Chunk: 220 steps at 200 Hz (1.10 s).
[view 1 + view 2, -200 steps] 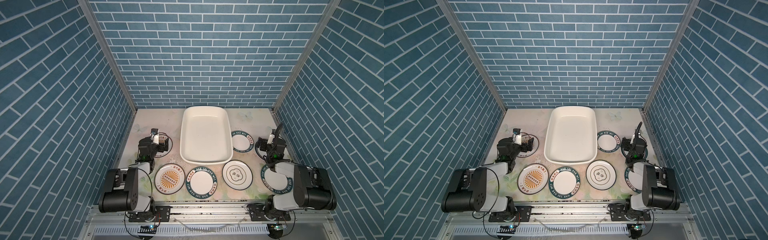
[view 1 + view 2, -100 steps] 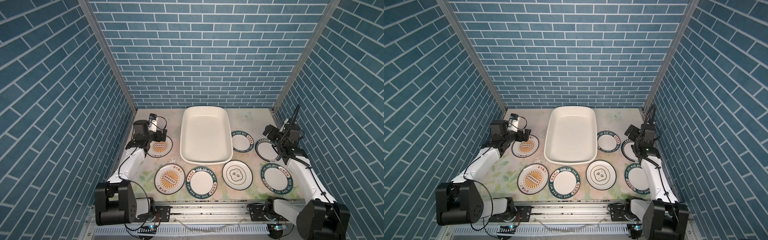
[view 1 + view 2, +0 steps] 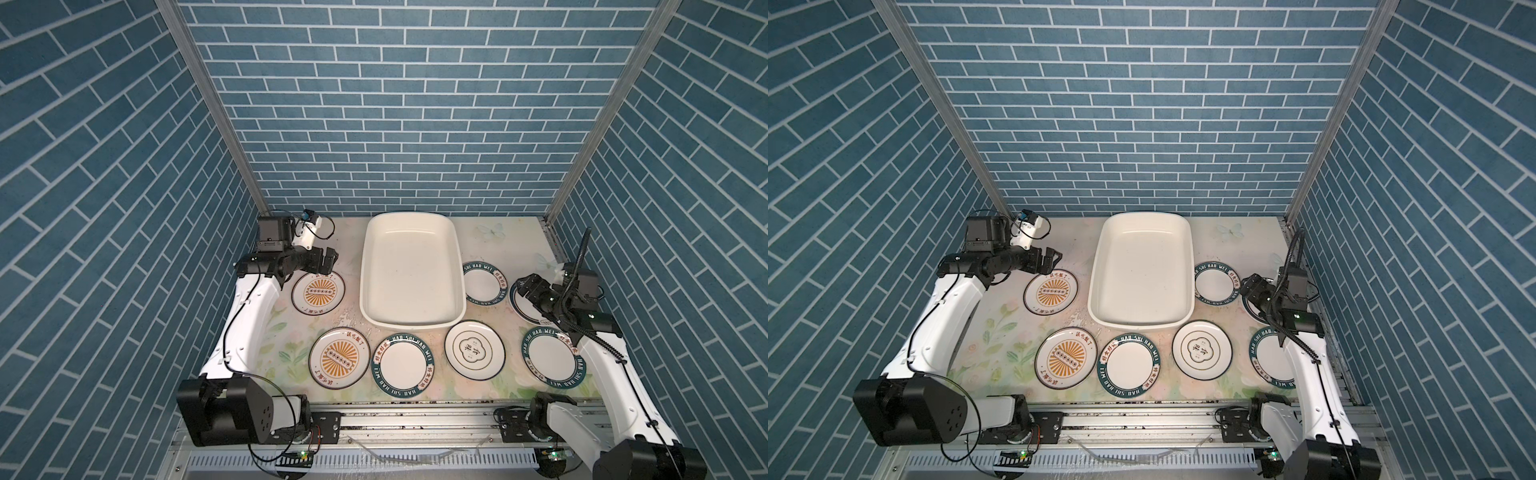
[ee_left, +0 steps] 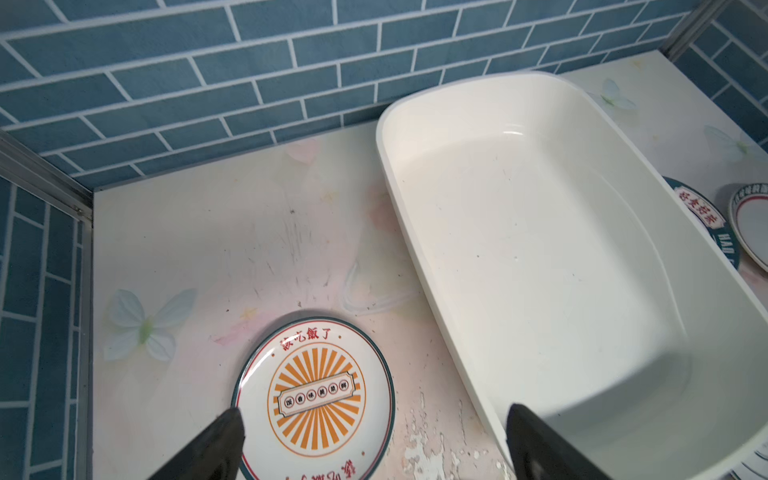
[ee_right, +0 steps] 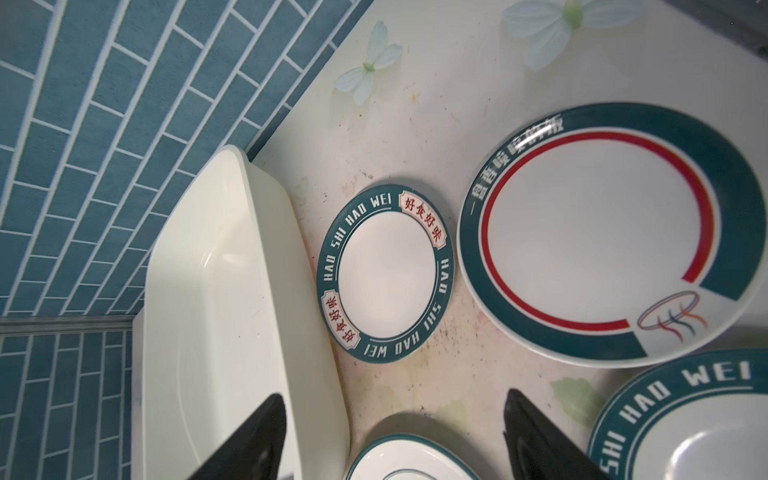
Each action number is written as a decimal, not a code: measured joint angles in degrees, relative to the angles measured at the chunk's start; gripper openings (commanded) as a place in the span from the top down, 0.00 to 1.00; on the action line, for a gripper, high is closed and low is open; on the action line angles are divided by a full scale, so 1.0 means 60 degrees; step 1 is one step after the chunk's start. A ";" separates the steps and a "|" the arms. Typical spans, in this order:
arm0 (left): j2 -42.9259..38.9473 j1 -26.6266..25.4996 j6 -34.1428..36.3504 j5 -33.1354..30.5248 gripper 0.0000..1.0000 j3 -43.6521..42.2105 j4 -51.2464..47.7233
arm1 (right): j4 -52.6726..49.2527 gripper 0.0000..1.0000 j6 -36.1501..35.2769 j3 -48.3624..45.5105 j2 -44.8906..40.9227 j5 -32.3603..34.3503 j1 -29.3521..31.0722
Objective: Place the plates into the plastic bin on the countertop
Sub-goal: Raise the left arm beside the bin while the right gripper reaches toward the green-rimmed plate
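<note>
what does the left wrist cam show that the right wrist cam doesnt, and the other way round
Only the left wrist view: the orange sunburst plate, flat on the countertop beside the plastic bin.

Only the right wrist view: the large green-lettered plate, cut off by the frame.

Both: the plastic bin with no plate in it, the small green-lettered plate and the red-ringed plate. The right wrist view shows these two plates almost whole; the left wrist view catches only slivers beyond the bin.

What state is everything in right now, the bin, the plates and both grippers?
plastic bin: empty, upright.
plates: all flat on the countertop, none in the bin.
left gripper: open, empty, by a sunburst plate.
right gripper: open, empty, by a red-ringed plate.
</note>
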 measured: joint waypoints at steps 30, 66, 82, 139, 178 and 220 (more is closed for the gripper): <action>0.0109 -0.0331 0.0142 0.0095 0.00 0.0721 -0.0984 | -0.0127 0.19 0.0357 -0.0018 -0.0033 -0.0630 0.0000; 0.0572 -0.0678 0.0346 0.0415 0.00 0.1723 -0.1942 | 0.0004 0.20 0.0820 -0.0291 0.0171 -0.1315 0.0000; 0.0831 -0.0794 0.0368 0.0488 0.01 0.2076 -0.2302 | 0.0018 0.20 0.0954 -0.0623 0.0288 -0.1450 0.0000; 0.1734 -0.1078 0.0361 0.0619 0.00 0.3089 -0.2878 | 0.0510 0.21 0.1453 -0.1475 0.0718 -0.1891 0.0000; 0.2131 -0.1198 0.0160 0.1016 0.00 0.3759 -0.2900 | 0.0947 0.23 0.1574 -0.1530 0.1428 -0.2218 0.0000; 0.2659 -0.1231 -0.0273 0.1606 0.00 0.4036 -0.2907 | 0.2055 0.31 0.1741 -0.1931 0.2364 -0.2393 0.0007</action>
